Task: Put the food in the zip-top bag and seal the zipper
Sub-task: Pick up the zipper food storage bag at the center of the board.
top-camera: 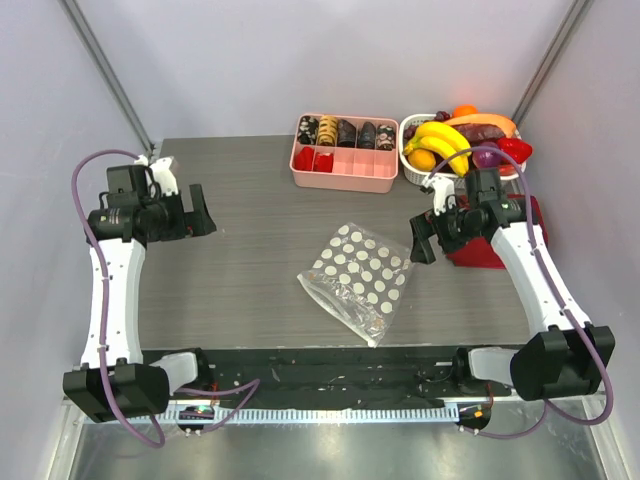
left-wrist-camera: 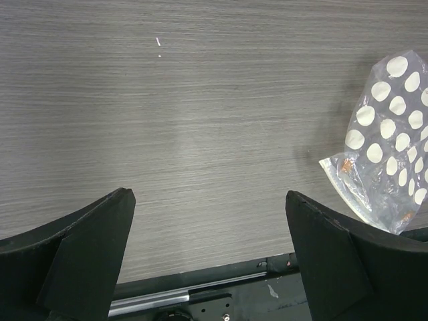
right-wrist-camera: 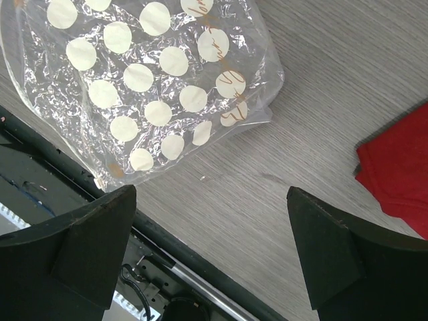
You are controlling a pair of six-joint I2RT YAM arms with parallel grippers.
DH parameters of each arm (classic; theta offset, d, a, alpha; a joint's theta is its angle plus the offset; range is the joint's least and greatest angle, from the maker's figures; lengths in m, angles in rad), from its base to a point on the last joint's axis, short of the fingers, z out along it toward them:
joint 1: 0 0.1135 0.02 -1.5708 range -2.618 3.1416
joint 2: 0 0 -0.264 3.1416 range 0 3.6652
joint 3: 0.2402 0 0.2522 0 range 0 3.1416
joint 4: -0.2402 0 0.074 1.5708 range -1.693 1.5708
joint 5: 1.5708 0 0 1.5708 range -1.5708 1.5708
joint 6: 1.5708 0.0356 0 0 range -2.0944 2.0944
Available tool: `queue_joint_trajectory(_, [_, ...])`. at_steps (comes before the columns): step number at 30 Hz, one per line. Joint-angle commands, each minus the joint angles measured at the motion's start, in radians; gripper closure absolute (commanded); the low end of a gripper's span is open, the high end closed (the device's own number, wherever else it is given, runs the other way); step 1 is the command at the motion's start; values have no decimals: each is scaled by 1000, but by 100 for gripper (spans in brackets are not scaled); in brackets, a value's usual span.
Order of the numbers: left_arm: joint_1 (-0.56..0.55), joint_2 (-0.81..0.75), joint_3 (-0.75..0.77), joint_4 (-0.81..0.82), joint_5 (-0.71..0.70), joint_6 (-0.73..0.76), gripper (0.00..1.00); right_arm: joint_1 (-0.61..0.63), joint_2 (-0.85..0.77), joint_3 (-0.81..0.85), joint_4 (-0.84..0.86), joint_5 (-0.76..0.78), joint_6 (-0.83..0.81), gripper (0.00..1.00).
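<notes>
The zip-top bag (top-camera: pixel 357 280), clear with white dots, lies flat in the middle of the table. It also shows in the left wrist view (left-wrist-camera: pixel 394 134) and the right wrist view (right-wrist-camera: pixel 147 87). I cannot make out its zipper. The food, a yellow banana bunch (top-camera: pixel 440 140) with orange, red and purple pieces, is piled in a white bowl (top-camera: pixel 409 172) at the back right. My left gripper (top-camera: pixel 197 212) (left-wrist-camera: pixel 208 195) is open and empty, left of the bag. My right gripper (top-camera: pixel 422 238) (right-wrist-camera: pixel 210 192) is open and empty, right of the bag.
A pink compartment tray (top-camera: pixel 345 178) with small dark and red pieces stands at the back centre. A red thing (top-camera: pixel 480 252) (right-wrist-camera: pixel 398 170) lies under my right arm. The black front rail (top-camera: pixel 330 365) runs along the near edge.
</notes>
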Motion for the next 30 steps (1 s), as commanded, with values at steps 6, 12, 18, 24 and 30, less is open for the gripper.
queue_joint_trajectory(6, [1,-108,-19,111,-2,46,0,103,86,-23,115,71,25,0])
queue_joint_trajectory(12, [1,-177,-66,126,83,158,0,187,207,-29,172,114,20,0])
queue_joint_trajectory(18, [1,-237,-108,68,304,288,0,250,334,-8,236,145,20,2])
queue_joint_trajectory(24, [-196,-323,-236,144,338,486,0,276,474,52,270,144,15,6])
queue_joint_trajectory(30, [-508,-309,-371,239,162,692,5,315,617,162,289,139,12,11])
